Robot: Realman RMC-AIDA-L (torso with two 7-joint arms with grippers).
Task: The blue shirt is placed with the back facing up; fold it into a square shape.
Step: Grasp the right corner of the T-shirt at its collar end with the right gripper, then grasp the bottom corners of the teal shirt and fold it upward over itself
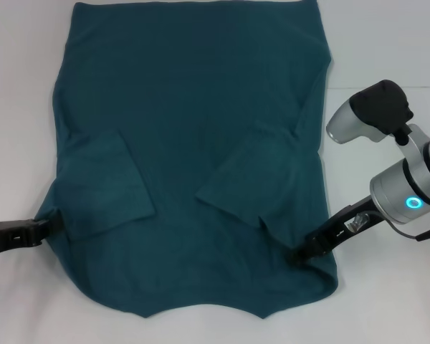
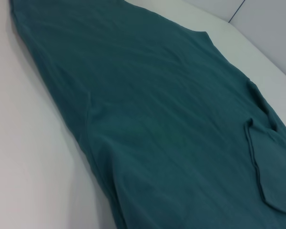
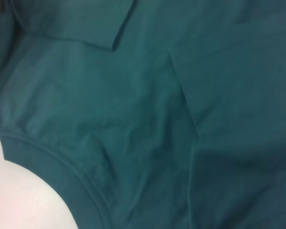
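The blue shirt [image 1: 201,143] lies flat on the white table [image 1: 18,107], plain side up, with its neckline [image 1: 201,312] nearest me. Both short sleeves are folded inward: one [image 1: 104,188] on the left, one [image 1: 254,179] on the right. My left gripper [image 1: 44,227] is at the shirt's left edge beside that sleeve, shut on the fabric, which bulges out toward it. My right gripper [image 1: 301,256] sits on the right shoulder area, still open and closing on puckered cloth. The left wrist view shows the shirt [image 2: 157,119] and bare table beside it. The right wrist view shows the shirt [image 3: 133,119] and its collar band [image 3: 52,167].
Bare white table surrounds the shirt on the left and right [image 1: 387,64]. The right arm's silver and black body [image 1: 394,165] stands over the table to the right of the shirt. The shirt's far hem reaches the top edge of the head view.
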